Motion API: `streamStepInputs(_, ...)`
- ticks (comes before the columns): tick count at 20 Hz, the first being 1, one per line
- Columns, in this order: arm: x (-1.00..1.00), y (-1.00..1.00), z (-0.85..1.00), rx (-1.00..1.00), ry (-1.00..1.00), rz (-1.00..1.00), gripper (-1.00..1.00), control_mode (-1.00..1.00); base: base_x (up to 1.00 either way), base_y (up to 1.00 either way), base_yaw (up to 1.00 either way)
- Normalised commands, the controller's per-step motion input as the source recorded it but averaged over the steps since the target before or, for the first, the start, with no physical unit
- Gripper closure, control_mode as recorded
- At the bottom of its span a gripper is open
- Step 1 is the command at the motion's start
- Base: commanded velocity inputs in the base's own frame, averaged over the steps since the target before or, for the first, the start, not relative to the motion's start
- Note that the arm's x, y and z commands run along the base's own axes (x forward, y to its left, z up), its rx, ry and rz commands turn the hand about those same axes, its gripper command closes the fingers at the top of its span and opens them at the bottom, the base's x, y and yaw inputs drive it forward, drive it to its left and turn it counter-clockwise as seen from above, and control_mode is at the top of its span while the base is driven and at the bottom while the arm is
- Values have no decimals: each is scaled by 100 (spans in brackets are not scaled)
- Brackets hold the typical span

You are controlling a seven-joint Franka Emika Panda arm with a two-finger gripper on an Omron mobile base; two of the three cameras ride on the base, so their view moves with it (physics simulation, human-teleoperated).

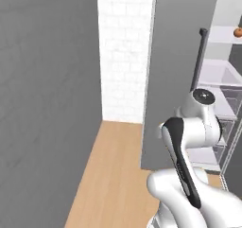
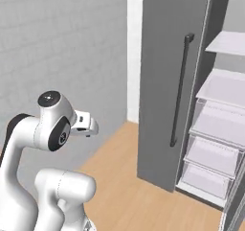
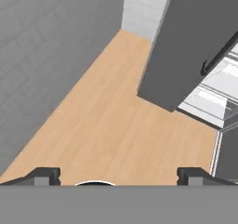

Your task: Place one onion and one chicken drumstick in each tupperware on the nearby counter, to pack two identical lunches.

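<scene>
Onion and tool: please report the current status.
Tool open, empty, above wooden floor. One onion on upper shelf of open fridge. Open door stands to the right of shelves.

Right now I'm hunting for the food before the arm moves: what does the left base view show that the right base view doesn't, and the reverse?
Left base view alone: an onion on a high shelf inside the open fridge, at the right edge. Right base view alone: the stacked clear drawers lower in the fridge in full, and the arm's hand pointing away toward the grey wall. Both share the closed grey fridge door with its dark handle, the wooden floor and the white shelves.
</scene>
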Motion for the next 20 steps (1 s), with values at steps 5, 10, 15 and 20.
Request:
streamStepInputs(5,0,0,0,0,0,0,-100,100,59,-10,-65)
streamStepInputs(10,0,0,0,0,0,0,-100,100,88,-89,-30)
streamStepInputs(15,0,0,0,0,0,0,-100,100,43,-69,-23)
streamStepInputs(20,0,0,0,0,0,0,-100,100,30,0,-23)
